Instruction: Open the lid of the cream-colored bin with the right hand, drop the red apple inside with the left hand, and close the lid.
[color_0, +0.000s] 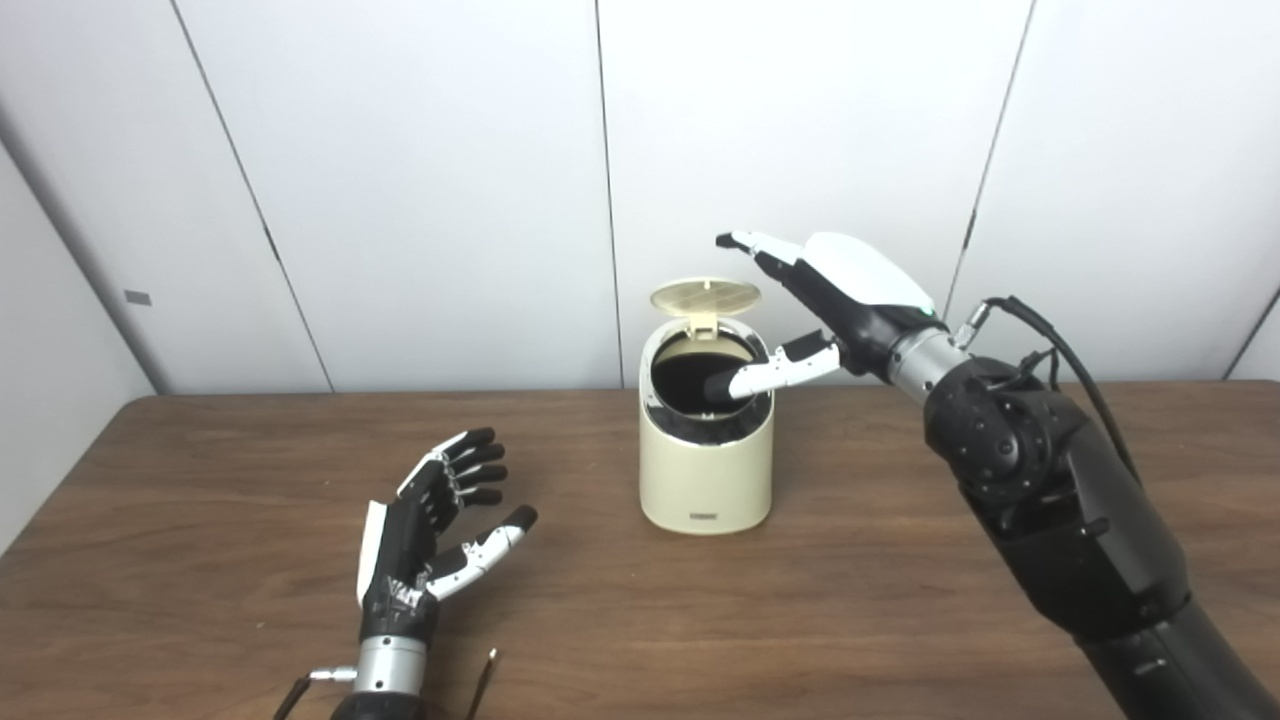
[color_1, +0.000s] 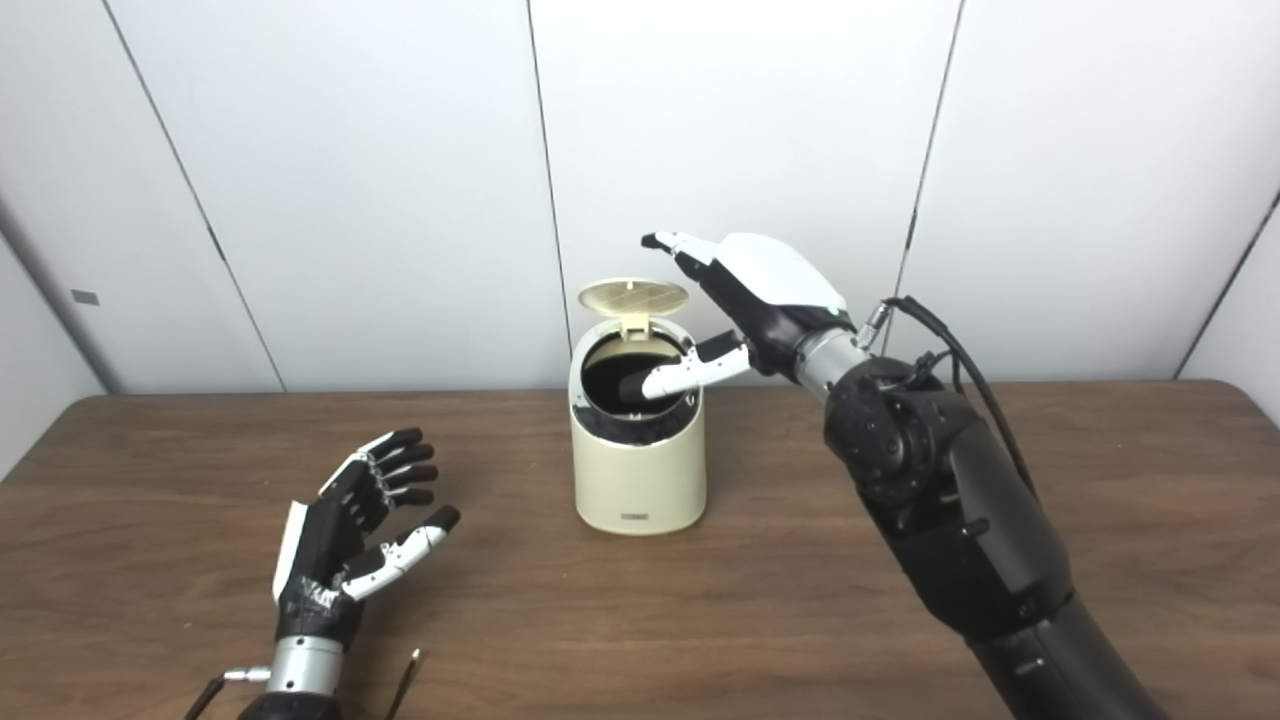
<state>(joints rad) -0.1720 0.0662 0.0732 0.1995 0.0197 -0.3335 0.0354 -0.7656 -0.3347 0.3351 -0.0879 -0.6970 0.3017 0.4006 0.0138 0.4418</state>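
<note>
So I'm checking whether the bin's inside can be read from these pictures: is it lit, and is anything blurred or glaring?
Left eye view: the bin opening is a dark, unlit hole and the right hand crosses it. Right eye view: the same; the table shows a mild sheen, and nothing is blurred.

Both views look from the robot's head, down and forward across the table (color_0: 820, 600) toward the white wall panels (color_0: 430, 180). The right eye view sits slightly to the right, so the bin (color_1: 638, 470) appears further left there. The two share nearly the whole scene, at middling range.
</note>
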